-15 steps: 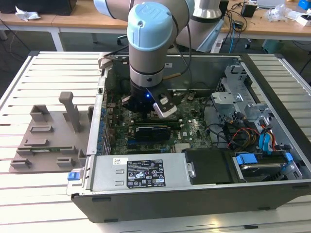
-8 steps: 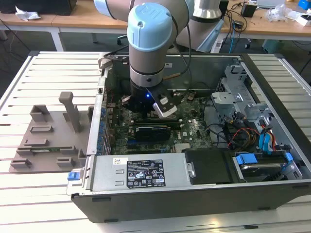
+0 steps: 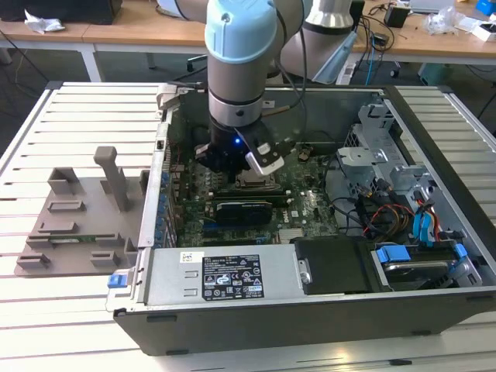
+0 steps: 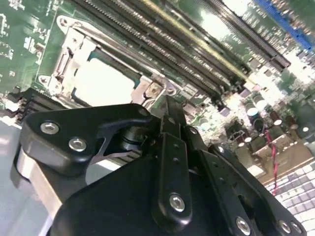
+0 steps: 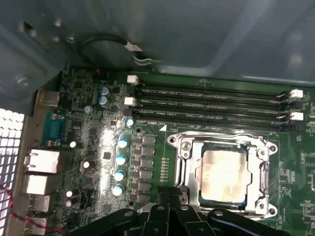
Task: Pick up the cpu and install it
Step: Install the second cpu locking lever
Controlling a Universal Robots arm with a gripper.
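The slatted worktop carries an open computer case, and inside it the green motherboard lies flat. The arm reaches down into the case, with the gripper low over the board. Just beyond the fingers, the long memory slots run side by side past the far edge of the metal socket frame. The cpu sits flat inside that frame, its pale metal top facing up, close in front of the fingertips and apart from them; it also shows as a bright square in the second wrist view. The fingers are drawn together with nothing between them.
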